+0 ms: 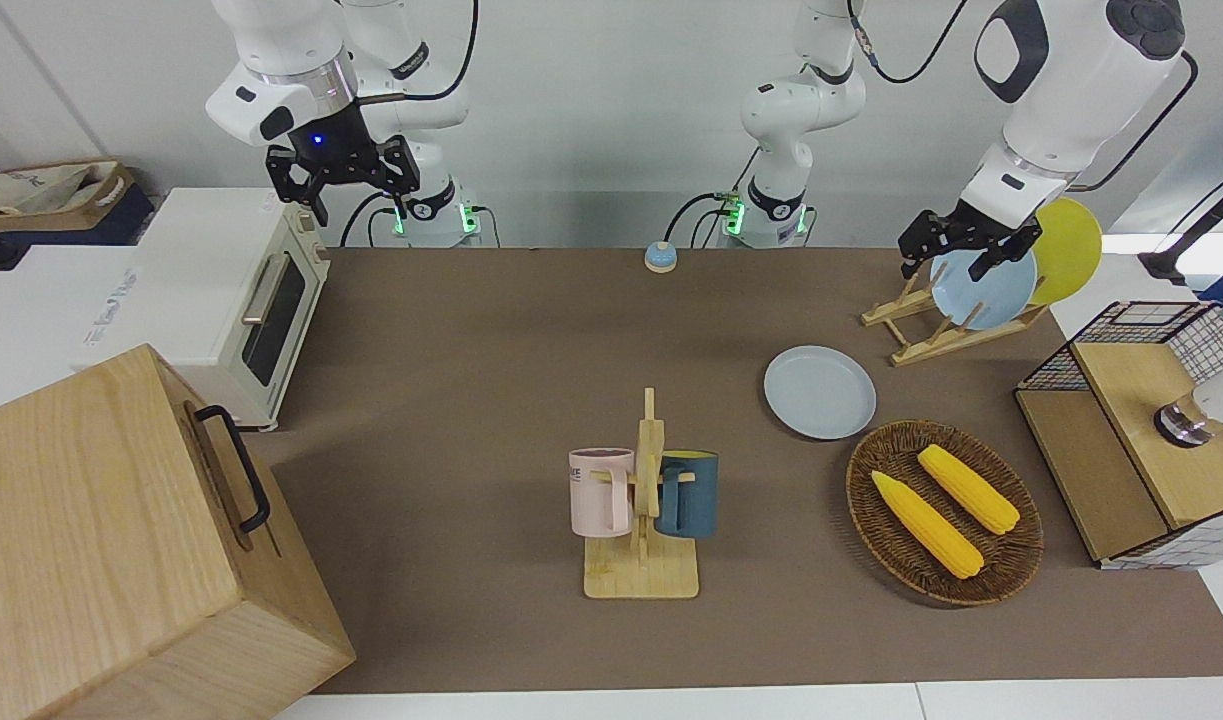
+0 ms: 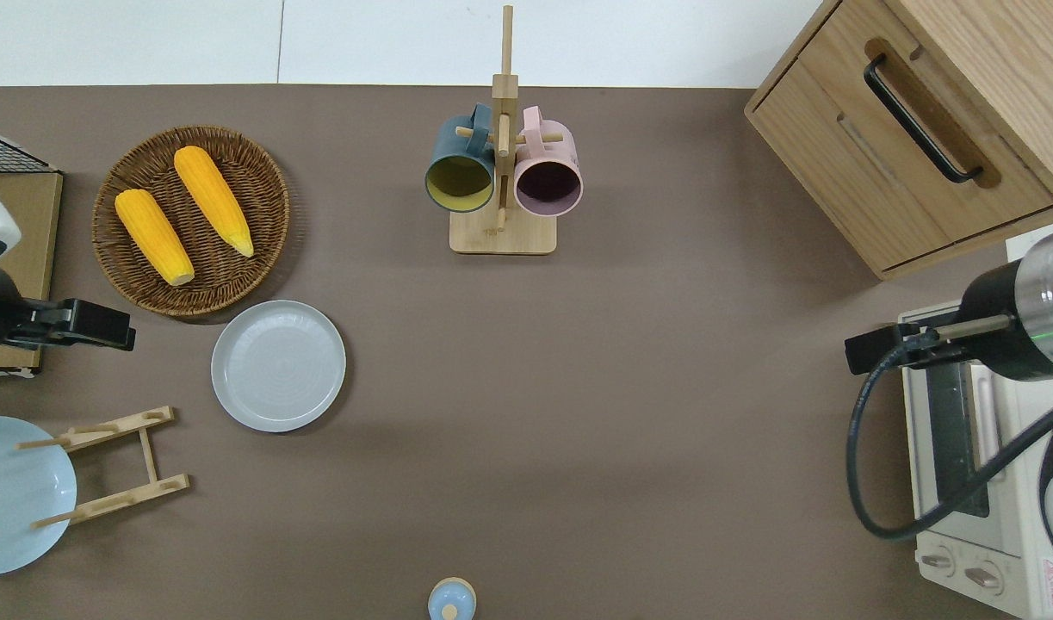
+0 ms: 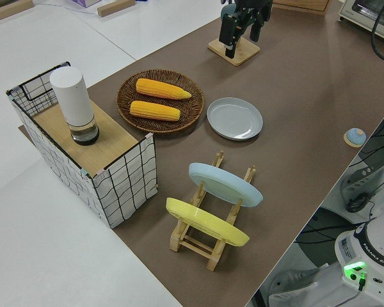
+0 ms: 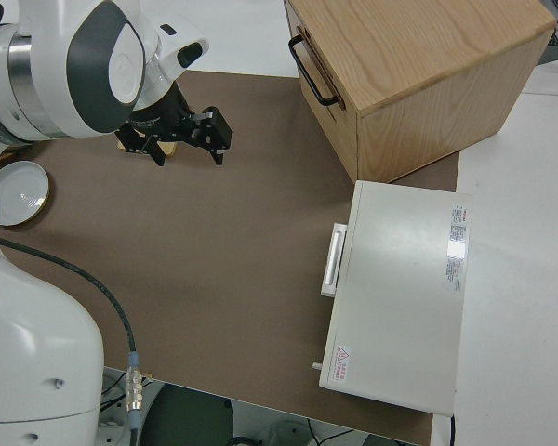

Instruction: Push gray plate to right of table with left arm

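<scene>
The gray plate (image 1: 819, 392) lies flat on the brown table (image 1: 471, 400), between the wicker basket and the plate rack; it also shows in the overhead view (image 2: 278, 365) and the left side view (image 3: 235, 118). My left gripper (image 1: 946, 262) is open and empty, up in the air. In the overhead view the left gripper (image 2: 87, 323) hangs over the table's end on the left arm's side, apart from the plate. My right gripper (image 1: 343, 200) is open and parked.
A wicker basket (image 2: 190, 220) holds two corn cobs. A wooden rack (image 2: 113, 465) carries a sky-blue plate (image 1: 981, 290) and a yellow plate (image 1: 1071, 250). A mug rack (image 2: 502, 172), a wooden drawer cabinet (image 2: 913, 129), a toaster oven (image 1: 241, 300), a wire basket (image 1: 1141, 430) and a small bell (image 1: 660, 257) stand around.
</scene>
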